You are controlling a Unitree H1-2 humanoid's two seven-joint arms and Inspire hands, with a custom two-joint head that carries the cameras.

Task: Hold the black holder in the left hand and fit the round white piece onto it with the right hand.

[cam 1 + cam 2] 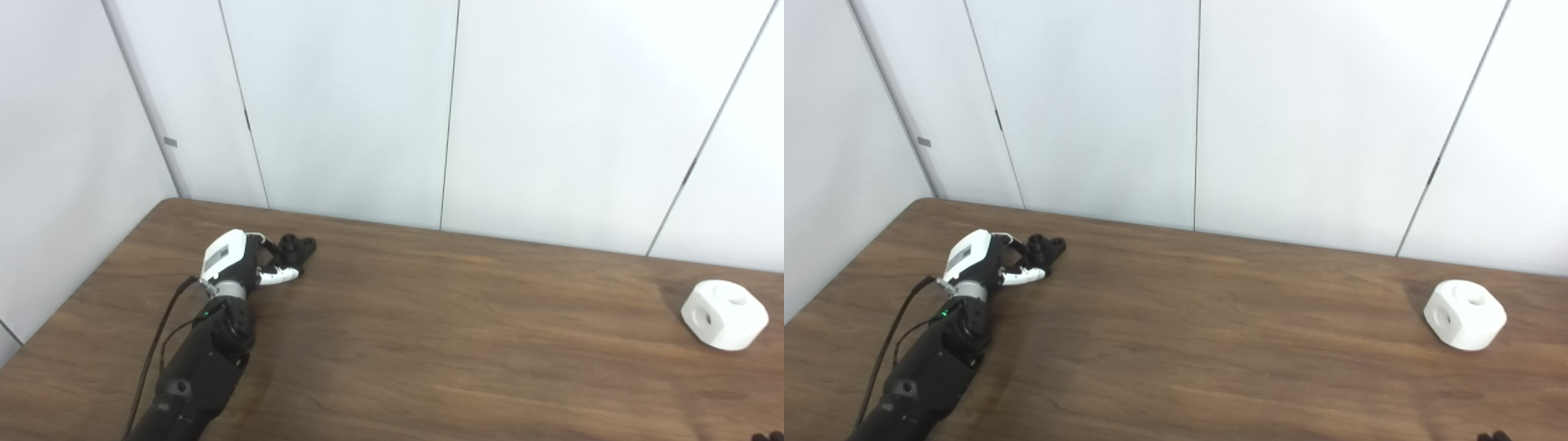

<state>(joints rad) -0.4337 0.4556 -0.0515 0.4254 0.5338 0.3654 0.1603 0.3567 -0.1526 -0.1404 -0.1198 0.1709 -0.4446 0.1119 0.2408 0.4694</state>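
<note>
Wooden table [429, 343], left hand [236, 260] fingers [278, 277] curled around black holder [297, 248], white piece [724, 314] far right.

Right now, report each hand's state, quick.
Left hand: fingers at the black holder on the table; whether the grip has closed cannot be told.
Right hand: only dark fingertips at the bottom edge; cannot be told.

Brown wood-grain table [429, 343] fills the near half, far edge running left to right, far-left corner rounded. Behind it, white wall panels [343, 110] split by thin dark vertical seams [449, 116]. Left wall [55, 159] meets the far wall at a pale corner strip [147, 104] carrying a small grey tag [171, 142]. Short dark marks sit on two seams, one far left [247, 120], one far right [688, 172].
</note>
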